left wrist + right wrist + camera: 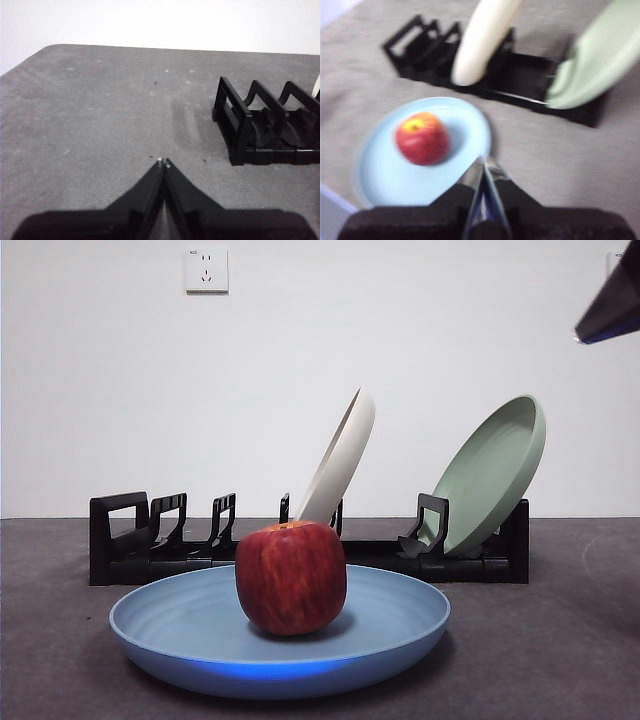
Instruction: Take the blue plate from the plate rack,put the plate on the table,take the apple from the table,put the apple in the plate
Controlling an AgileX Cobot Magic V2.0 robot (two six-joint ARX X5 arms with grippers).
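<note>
From the front, the apple [291, 577] sits in the blue plate [280, 635] on the table [560, 640], ahead of the plate rack [300, 550] — nothing looks left but to pull clear without a nudge.

My left gripper [164, 163] is pinched closed and empty, over bare table beside the rack's end.

My right gripper [483, 162], closed and empty, hangs high and well to the right of the plate and apple — I'd lift straight away.
</note>
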